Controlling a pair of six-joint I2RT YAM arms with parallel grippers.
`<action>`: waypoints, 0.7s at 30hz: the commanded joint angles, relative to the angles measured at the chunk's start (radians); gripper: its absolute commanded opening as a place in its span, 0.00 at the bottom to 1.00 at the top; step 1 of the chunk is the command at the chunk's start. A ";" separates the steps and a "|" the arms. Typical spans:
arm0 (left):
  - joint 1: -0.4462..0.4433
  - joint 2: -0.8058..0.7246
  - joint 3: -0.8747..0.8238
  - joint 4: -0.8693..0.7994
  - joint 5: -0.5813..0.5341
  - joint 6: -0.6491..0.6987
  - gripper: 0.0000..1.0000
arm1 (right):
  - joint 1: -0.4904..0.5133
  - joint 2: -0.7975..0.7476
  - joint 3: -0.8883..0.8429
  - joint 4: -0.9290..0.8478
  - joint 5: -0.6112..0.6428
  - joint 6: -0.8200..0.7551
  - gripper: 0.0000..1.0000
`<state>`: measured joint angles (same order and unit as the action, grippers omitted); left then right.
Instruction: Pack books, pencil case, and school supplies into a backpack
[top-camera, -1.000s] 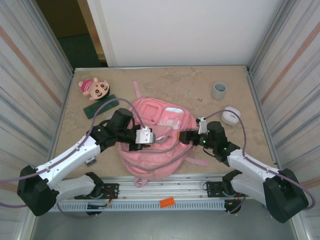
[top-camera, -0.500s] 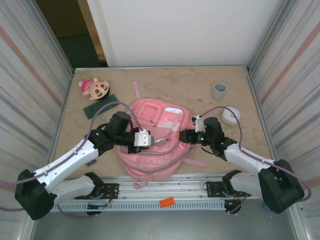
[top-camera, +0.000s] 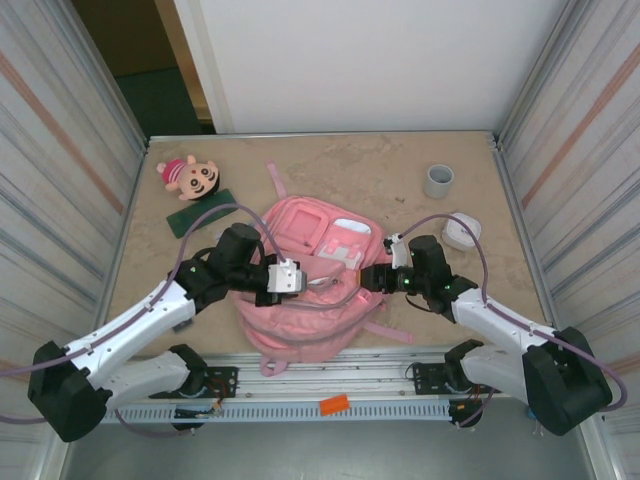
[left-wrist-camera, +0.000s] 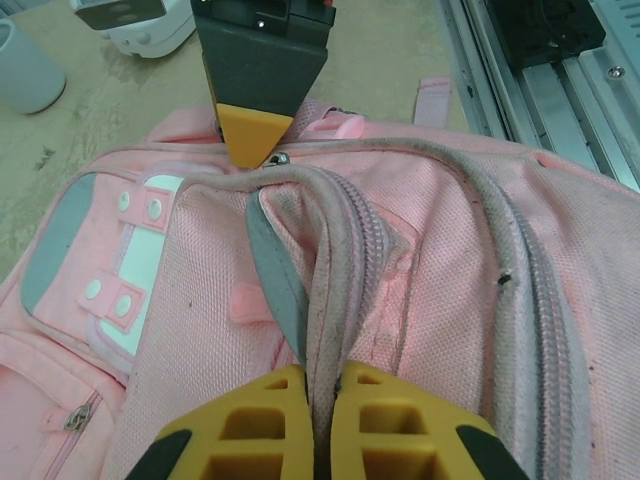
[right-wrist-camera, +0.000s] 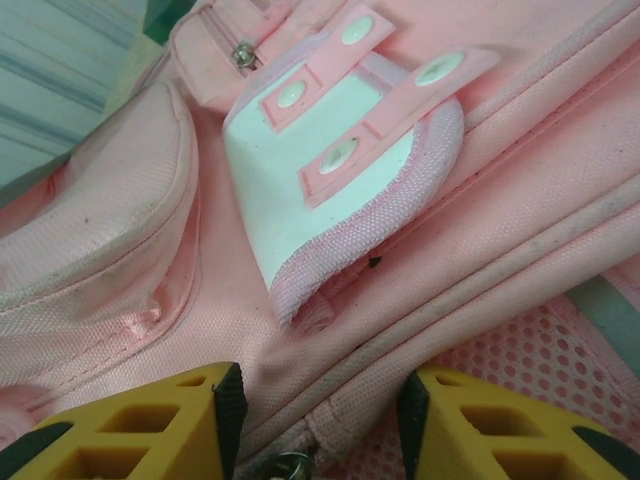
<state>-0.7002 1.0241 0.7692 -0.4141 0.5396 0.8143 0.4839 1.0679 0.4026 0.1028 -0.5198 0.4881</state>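
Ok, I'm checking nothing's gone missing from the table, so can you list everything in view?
backpack: one, pink, table centre, between the arms
pencil case: one, dark green, far left, by the doll
plush doll: one, pink-capped, far left corner
cup: one, grey, far right
round object: one, white, right of the backpack
left fingers: two, yellow, shut on a backpack zip fold
right fingers: two, yellow, apart over the backpack's side

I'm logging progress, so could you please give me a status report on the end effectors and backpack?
Left end effector shut on backpack zip seam. Right end effector open, straddling zip pull. Pencil case lies outside, unpacked.
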 joint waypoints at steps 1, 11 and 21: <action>0.009 -0.041 0.007 0.181 -0.007 -0.013 0.00 | 0.019 -0.003 0.033 -0.045 -0.131 -0.045 0.47; 0.008 -0.026 0.001 0.210 -0.090 -0.032 0.00 | 0.019 -0.023 0.046 -0.089 -0.145 -0.058 0.30; 0.008 -0.031 -0.005 0.228 -0.114 -0.037 0.00 | 0.019 -0.026 0.041 -0.131 -0.172 -0.081 0.43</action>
<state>-0.7002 1.0153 0.7547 -0.3756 0.4736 0.8040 0.4831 1.0637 0.4152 0.0181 -0.5644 0.4465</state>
